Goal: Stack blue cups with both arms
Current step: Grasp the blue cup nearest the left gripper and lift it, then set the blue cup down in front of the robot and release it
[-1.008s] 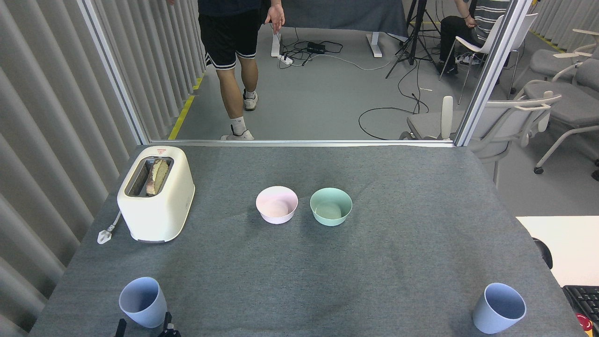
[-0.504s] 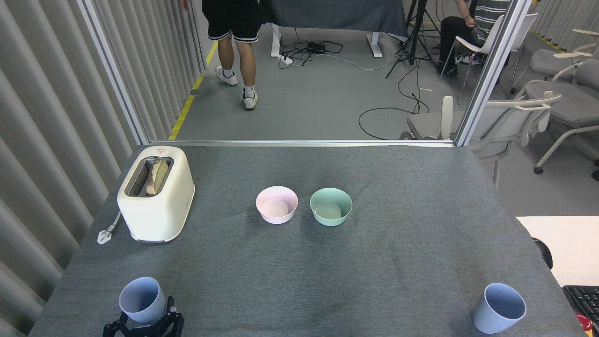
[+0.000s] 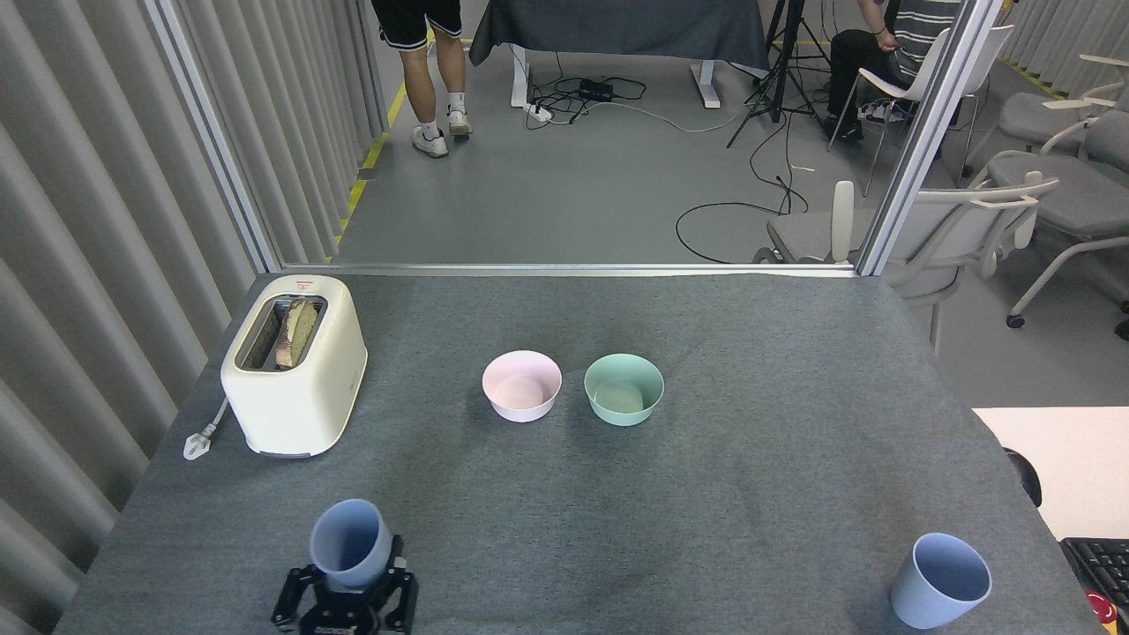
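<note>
The left gripper (image 3: 346, 593) enters at about seven o'clock on the table (image 3: 758, 370), at its near edge, and its two black fingers sit against either side of the lower body of one blue cup (image 3: 350, 554), clamped on it. The cup stands upright with its mouth open upward, and it looks to be raised a little off the cloth, though the view from above does not settle whether its base is clear of the surface. The other blue cup (image 3: 940, 579) stands by itself at about five o'clock, near the right front corner, upright and well apart from the held one. The right gripper is not in sight at all. Toward the middle of the table, a pink bowl (image 3: 521, 385) and a green bowl (image 3: 624, 389) sit side by side, just apart, and a cream toaster (image 3: 295, 363) holding a slice of bread stands at about ten o'clock. As for progress, the task seems to be at an early stage: one cup is gripped, the second is untouched, and nothing is stacked. What remains, by my reading, is for the right arm to take the far cup, for the two to be brought together, and for one to be set inside the other.
</note>
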`<action>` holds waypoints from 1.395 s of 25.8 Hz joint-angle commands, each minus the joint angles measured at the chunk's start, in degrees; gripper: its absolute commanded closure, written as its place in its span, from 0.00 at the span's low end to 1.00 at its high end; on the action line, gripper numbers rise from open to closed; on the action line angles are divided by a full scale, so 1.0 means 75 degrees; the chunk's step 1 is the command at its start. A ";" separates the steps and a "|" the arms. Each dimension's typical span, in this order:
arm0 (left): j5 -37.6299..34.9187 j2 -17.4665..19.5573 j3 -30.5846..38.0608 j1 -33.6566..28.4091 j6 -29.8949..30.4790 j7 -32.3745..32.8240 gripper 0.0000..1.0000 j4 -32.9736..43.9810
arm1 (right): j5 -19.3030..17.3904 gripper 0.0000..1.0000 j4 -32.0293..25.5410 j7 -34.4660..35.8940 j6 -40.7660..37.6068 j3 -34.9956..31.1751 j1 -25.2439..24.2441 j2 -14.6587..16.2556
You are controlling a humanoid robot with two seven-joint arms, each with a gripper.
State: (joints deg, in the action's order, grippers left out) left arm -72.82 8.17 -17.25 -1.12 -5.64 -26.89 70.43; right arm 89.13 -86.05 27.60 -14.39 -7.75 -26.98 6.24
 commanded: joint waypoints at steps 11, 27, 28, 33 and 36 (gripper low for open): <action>-0.1588 -0.1804 -0.2153 0.1813 -0.0022 -0.0059 0.38 -0.2383 | 0.0046 0.00 0.0000 0.0011 0.0208 0.0084 -0.0001 0.0000; -0.1189 -0.1722 -0.2082 0.1719 0.0013 -0.0047 0.00 -0.2407 | 0.0046 0.00 0.0000 0.0023 0.0477 0.0482 -0.0001 0.0000; -0.1177 -0.1699 -0.2082 0.1660 0.0037 -0.0047 0.00 -0.2325 | 0.0046 0.00 0.0000 0.0023 0.0477 0.0482 -0.0001 0.0000; -0.1177 -0.1254 -0.2082 0.1063 0.0119 -0.0012 0.00 -0.1446 | 0.0046 0.00 0.0000 0.0023 0.0477 0.0494 -0.0001 0.0000; -0.1189 -0.1007 -0.2071 0.0688 0.0107 -0.0012 0.00 -0.1153 | 0.0046 0.00 0.0000 0.0023 0.0477 0.0494 0.0011 0.0000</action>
State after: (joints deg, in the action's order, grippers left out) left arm -81.69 -1.30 -32.86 6.60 -4.84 -27.01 59.30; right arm 89.47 -86.04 27.80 -10.79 -4.06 -26.97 6.24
